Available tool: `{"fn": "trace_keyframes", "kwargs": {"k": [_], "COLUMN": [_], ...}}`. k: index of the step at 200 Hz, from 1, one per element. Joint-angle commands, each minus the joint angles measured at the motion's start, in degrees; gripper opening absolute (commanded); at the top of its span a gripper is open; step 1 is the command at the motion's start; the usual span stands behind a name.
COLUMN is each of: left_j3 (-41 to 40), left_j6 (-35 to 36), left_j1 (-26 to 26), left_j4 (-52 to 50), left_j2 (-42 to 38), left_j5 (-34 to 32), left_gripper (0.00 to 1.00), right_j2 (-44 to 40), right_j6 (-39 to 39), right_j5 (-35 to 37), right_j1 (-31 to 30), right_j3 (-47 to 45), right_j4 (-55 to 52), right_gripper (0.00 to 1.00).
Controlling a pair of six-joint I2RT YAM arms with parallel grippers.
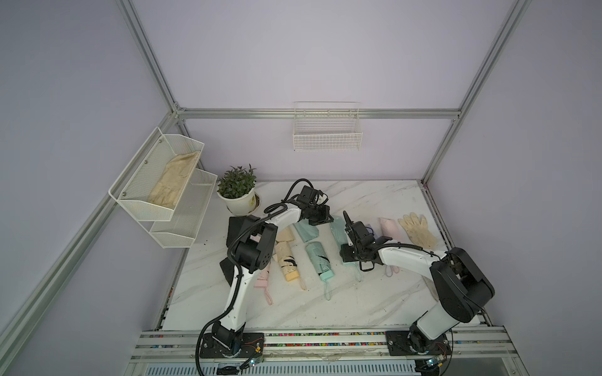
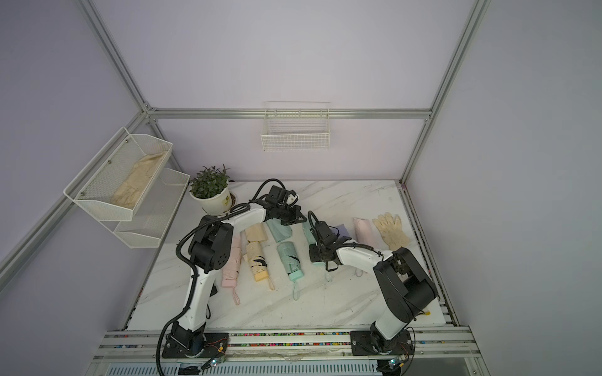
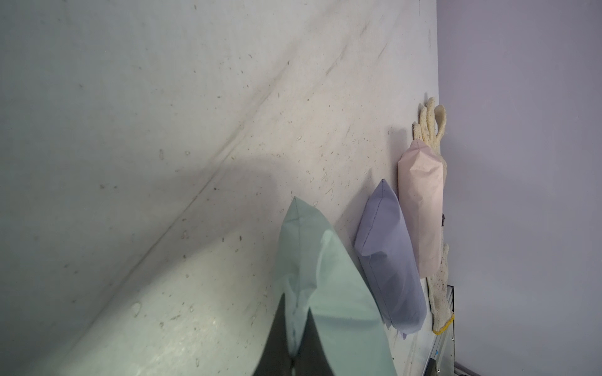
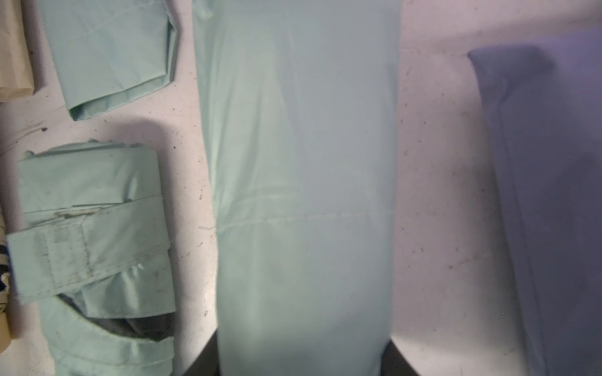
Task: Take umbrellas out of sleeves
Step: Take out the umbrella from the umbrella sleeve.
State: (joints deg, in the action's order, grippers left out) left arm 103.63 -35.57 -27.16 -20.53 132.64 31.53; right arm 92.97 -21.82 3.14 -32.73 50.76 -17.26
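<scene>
Far off to the left tool's left, we see a two-tier mesh rack [image 1: 146, 206] on the wall, its upper tier holding a cream glove [image 1: 172, 182]; a wire basket [image 1: 327, 140] hangs on the back wall beyond both tools. On the surface [image 1: 358, 302], left of the left tool, lie a bare pink umbrella [image 2: 232, 263], then a flat yellow sleeve [image 1: 286, 235] with the yellow umbrella [image 1: 286, 262] out of it, then a flat mint sleeve [image 1: 306, 231] and a bare mint umbrella [image 1: 320, 260]. The left tool [image 3: 295, 304] is clenched on the sealed tip of a second mint sleeve [image 4: 303, 162], which is plump with what is inside it; the right tool [image 4: 303, 351] grasps that sleeve's other end. Right of the right tool, a lilac sleeve [image 3: 387, 254] and a pink sleeve [image 1: 389, 229] lie full, then a loose glove [image 1: 417, 229]
</scene>
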Motion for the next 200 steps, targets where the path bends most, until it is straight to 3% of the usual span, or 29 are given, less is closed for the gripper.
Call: {"fn": "trace_keyframes", "kwargs": {"k": [1, 100, 139, 164, 200], "left_j3": [1.50, -0.38, 0.92, 1.09, 0.89], "left_j6": [2.08, 2.04, 1.66, 1.73, 1.85], "left_j1": [2.63, 5.49, 5.61, 5.72, 6.14], "left_j4": [1.36, 1.37, 1.37, 1.37, 1.29], "left_j2": [-2.87, -6.00, -5.14, -5.11, -5.36], "left_j5": [-3.82, -4.72, -3.83, -3.84, -3.65], "left_gripper": [0.00, 0.00, 0.00, 0.00, 0.00], "right_j2": [-0.14, -0.42, -1.71, -2.09, 0.04], "right_j6": [-0.40, 0.11, 3.54, 3.52, 0.25], "right_j5": [0.22, -0.73, -17.59, -13.48, 0.87], "right_j1": [0.01, 0.03, -0.05, -0.05, -0.04], "right_j3": [0.04, -0.04, -1.39, -1.20, 0.40], "right_j4": [0.65, 0.92, 6.89, 5.36, -0.36], "right_gripper": [0.44, 0.43, 0.40, 0.40, 0.43]}}
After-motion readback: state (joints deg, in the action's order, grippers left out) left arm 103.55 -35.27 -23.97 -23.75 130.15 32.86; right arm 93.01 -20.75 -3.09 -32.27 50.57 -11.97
